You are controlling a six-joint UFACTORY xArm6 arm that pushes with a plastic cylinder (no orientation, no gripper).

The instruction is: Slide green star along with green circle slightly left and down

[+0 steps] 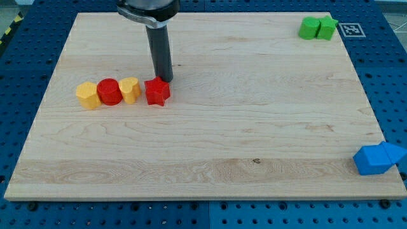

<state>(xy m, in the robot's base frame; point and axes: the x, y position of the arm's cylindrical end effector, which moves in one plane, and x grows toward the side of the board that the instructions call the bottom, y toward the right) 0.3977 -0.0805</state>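
Note:
Two green blocks sit touching at the board's top right corner: one (310,27) on the left and one (328,27) on the right. I cannot tell which is the star and which the circle. My tip (165,79) is far to their left, just above a red star (157,91), touching or nearly touching it.
A row left of the red star holds a yellow heart (130,90), a red cylinder (109,91) and a yellow hexagon (88,95). Two blue blocks (377,158) sit at the board's right edge near the bottom. A marker tag (350,29) lies beside the green blocks.

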